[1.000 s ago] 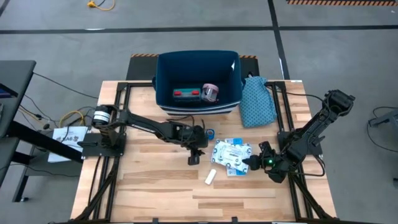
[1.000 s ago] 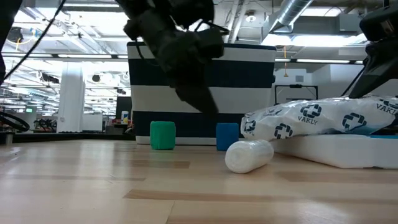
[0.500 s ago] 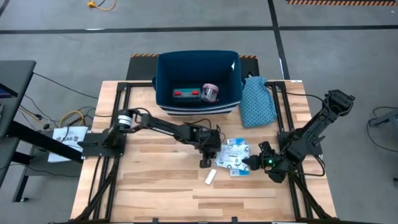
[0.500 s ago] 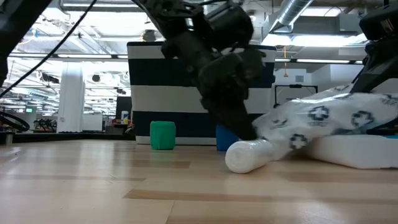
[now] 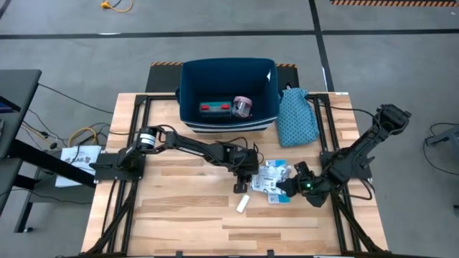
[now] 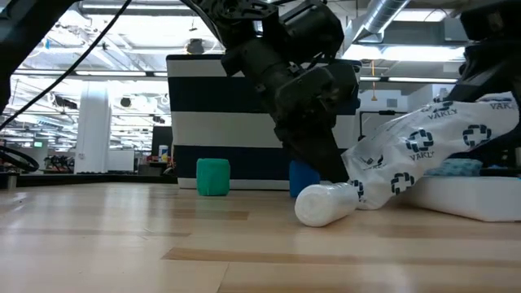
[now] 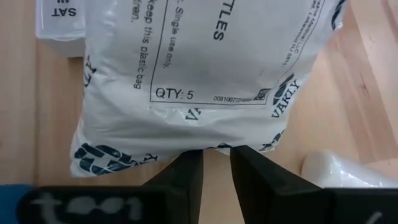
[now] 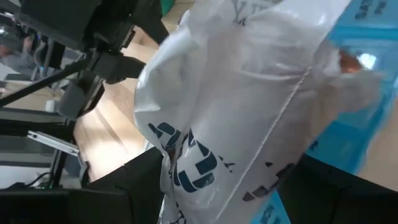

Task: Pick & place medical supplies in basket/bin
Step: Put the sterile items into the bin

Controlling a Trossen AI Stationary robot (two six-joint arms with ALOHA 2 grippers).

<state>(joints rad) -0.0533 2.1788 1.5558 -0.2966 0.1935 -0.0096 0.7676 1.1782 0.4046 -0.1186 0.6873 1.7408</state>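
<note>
A white packet with blue print (image 5: pixel 271 175) lies crumpled at the table's middle right, on a flat blue-white pack (image 6: pixel 456 199). My left gripper (image 5: pixel 246 179) is at the packet's left edge, fingers nearly together. My right gripper (image 5: pixel 288 188) is open at the packet's right end, which rises between its fingers (image 8: pixel 146 177). A small white tube (image 5: pixel 242 204) lies on its side near the packet. The navy bin (image 5: pixel 188 86) stands at the far edge and holds a red-teal pack (image 5: pixel 215 109) and a pink round thing (image 5: pixel 242 107). Teal (image 6: pixel 213 177) and blue (image 6: pixel 301 179) tape rolls stand on the table in front of the bin. My left gripper has the packet's left edge (image 7: pixel 214 144) at its fingertips (image 7: pixel 186 165), coming slanting down from the table's left; a narrow gap stays between the fingers. That end rests low by the tube. My right gripper stands on either side of the packet's raised right end (image 8: pixel 249 112); I cannot tell whether it touches.
A teal dotted cloth (image 5: pixel 295 118) lies right of the bin. Black frame rails run along both side edges of the table. Bare wood stretches along the near edge and the left half.
My left gripper has moved toward the table's right and reached the packet's left edge. The packet has slid right and bunched up; its right end has risen against my right gripper, while its left end stays low by the tube.
</note>
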